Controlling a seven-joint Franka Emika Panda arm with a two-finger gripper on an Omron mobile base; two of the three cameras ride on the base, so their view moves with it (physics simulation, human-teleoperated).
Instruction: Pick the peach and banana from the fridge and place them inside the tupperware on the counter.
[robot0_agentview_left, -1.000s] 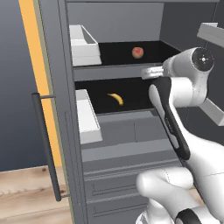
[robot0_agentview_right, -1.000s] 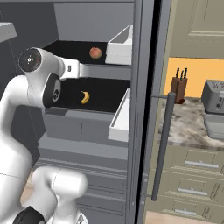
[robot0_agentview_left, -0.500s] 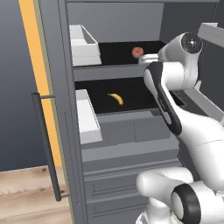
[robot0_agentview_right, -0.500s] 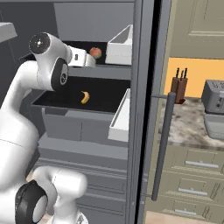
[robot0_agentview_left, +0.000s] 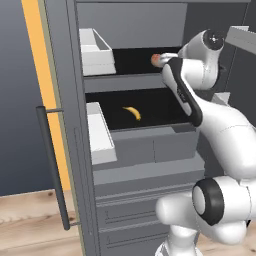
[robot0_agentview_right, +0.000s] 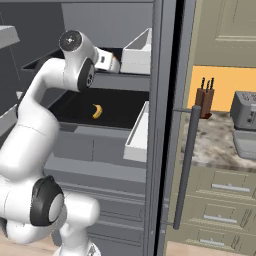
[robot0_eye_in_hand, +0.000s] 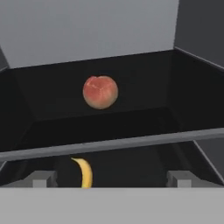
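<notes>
In the hand view the gripper (robot0_eye_in_hand: 109, 178) sits at the 6 o'clock edge, its fingers wide apart and holding nothing. Just beyond, at 7 o'clock, the banana (robot0_eye_in_hand: 85, 171) lies on the lower black shelf of the fridge (robot0_agentview_left: 135, 150). Farther in, at 12 o'clock of centre, the peach (robot0_eye_in_hand: 100, 92) rests on the upper shelf. In the right base view the tupperware (robot0_agentview_right: 246, 142) lies on the surface (robot0_agentview_right: 217, 145) at 3 o'clock.

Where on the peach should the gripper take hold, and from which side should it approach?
Probably across the widest middle of the peach, coming straight in from the open front of the fridge. It is round and sits free on the upper shelf, and the fingers are spread apart already.
</notes>
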